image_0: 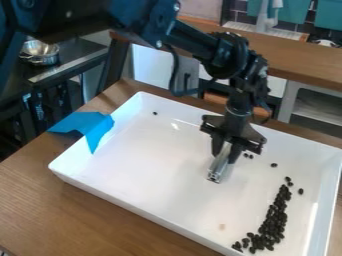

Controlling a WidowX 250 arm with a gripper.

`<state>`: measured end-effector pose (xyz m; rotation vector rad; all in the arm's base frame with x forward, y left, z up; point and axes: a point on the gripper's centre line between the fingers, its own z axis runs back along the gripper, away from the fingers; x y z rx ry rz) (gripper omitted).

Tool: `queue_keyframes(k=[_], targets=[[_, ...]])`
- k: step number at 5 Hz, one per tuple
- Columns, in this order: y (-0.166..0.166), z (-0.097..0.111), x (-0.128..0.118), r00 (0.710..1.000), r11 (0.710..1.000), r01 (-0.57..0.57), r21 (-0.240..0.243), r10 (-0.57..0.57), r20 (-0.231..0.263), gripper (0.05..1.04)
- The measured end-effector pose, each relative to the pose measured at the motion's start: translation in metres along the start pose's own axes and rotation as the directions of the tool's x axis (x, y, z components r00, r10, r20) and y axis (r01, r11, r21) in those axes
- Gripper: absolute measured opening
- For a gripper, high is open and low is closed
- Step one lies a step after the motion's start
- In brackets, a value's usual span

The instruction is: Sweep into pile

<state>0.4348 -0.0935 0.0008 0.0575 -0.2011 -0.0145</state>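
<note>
- Wooden table (40, 205) in foreground, white tray (147, 165) on it, raised rim all round, set slantwise.
- Main heap of dark beans (272, 227), inside tray toward its near right corner. Lies as a band: broad at the near end, tapering as it runs away along the right side. Two or three beans just off its thin far end, one slightly right of it.
- Single bean (274, 165) farther up, apart from the band.
- Metal bar (220, 166), silvery, slanting; lower end over mid-tray. Cannot tell whether it touches the tray floor. Well apart from the heap.
- Black gripper (226, 151) above, pointing down, clamped on the bar's upper part.
- Pair of beans (248, 156) close together, just right of the gripper.
- Blue sheet (90, 125) draped over the tray's left rim, part on the table.
- Lone bean (155, 113) near the tray's far left corner.
- Behind: metal pot (40, 52) on a dark counter at left; wooden counter (294, 57) at right.
</note>
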Motion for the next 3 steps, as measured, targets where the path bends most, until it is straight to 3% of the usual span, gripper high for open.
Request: queue_keyframes(k=[1,3], targets=[[-0.035,0.003,-0.008,0.998,0.998,0.067,-0.016,-0.067,0.018,0.361],[-0.053,0.008,-0.014,0.996,0.994,0.091,-0.064,-0.091,0.005,0.361]])
